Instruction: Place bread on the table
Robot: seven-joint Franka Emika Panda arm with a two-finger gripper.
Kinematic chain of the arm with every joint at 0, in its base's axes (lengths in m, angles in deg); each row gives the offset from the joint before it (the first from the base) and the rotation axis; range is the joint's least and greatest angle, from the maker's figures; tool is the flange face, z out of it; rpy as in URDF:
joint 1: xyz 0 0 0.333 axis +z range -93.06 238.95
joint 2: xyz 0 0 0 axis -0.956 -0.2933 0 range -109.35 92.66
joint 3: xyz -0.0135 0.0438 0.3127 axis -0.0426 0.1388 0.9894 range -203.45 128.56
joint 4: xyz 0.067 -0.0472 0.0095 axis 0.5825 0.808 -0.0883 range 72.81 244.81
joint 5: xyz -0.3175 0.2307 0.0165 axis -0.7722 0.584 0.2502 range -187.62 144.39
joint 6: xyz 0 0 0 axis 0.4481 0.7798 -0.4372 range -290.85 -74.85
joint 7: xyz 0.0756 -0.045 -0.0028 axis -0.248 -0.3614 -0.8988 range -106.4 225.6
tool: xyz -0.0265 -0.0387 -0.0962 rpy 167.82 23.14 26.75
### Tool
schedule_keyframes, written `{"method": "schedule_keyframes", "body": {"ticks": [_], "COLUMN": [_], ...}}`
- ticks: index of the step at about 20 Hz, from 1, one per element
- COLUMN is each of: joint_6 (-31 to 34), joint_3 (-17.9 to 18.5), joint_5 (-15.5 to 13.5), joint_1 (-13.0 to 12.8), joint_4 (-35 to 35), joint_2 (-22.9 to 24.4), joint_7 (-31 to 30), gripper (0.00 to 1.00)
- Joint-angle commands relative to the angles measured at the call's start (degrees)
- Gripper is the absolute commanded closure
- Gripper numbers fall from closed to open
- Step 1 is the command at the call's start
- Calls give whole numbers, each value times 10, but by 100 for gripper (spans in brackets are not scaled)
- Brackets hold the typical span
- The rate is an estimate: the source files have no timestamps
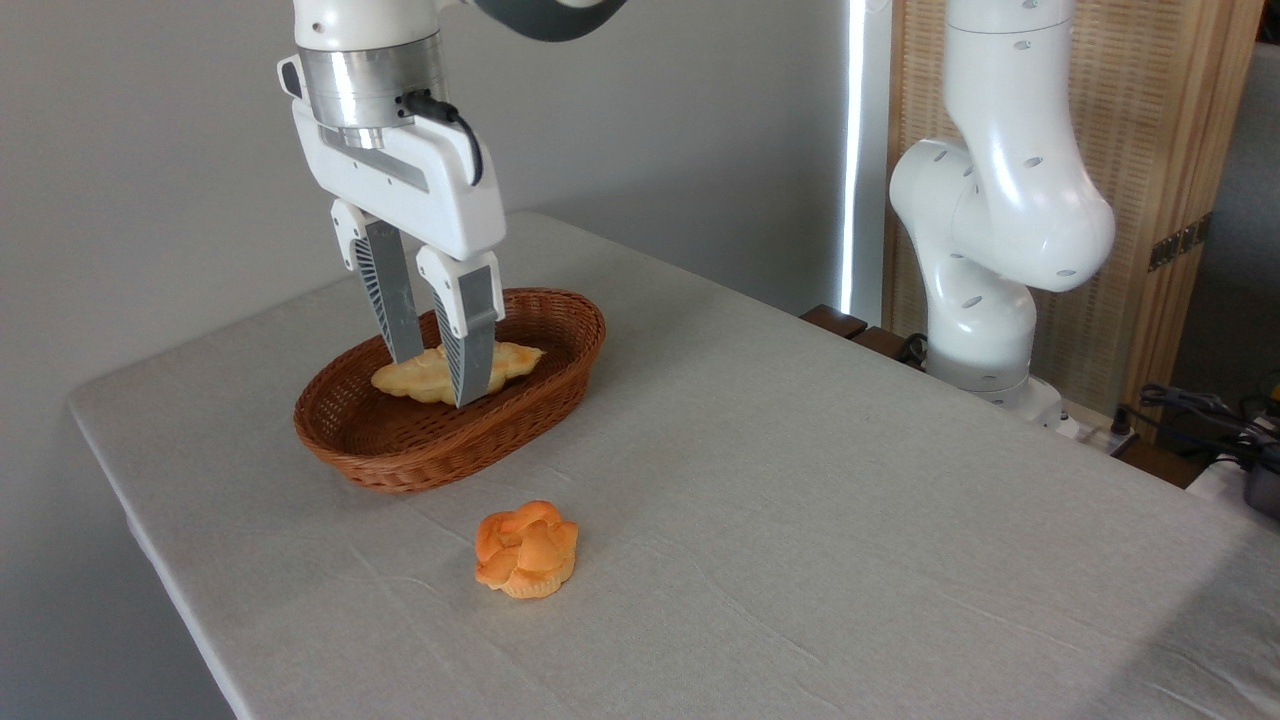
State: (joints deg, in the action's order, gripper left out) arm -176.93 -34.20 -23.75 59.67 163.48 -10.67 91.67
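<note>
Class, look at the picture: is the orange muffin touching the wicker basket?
Apart. The camera view shows a strip of bare table cloth between the muffin and the basket's near wall.

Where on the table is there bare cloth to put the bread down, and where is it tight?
The table is bare right of the basket, towards the arm's base, and across the near right. The strip between basket and muffin is tight. The gripper is above the bread inside the basket.

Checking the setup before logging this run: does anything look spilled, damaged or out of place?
Nothing stands out. The bread lies in the basket below the gripper fingers; the muffin sits upright on the table.
</note>
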Motion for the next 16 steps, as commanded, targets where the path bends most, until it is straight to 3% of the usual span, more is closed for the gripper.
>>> {"method": "schedule_keyframes", "body": {"ticks": [1, 5, 9, 11, 16], "joint_6": [-18, -123, -171, -171, -175], "joint_3": [-16, -77, -139, -152, -157], "joint_5": [-22, -58, -87, -105, -103], "joint_1": [-35, -38, -38, -39, -51], "joint_4": [38, 133, 181, 191, 199], "joint_2": [5, 22, 28, 25, 1], "joint_7": [10, 9, 10, 10, 12], "gripper": [0, 0, 0, 0, 0]}}
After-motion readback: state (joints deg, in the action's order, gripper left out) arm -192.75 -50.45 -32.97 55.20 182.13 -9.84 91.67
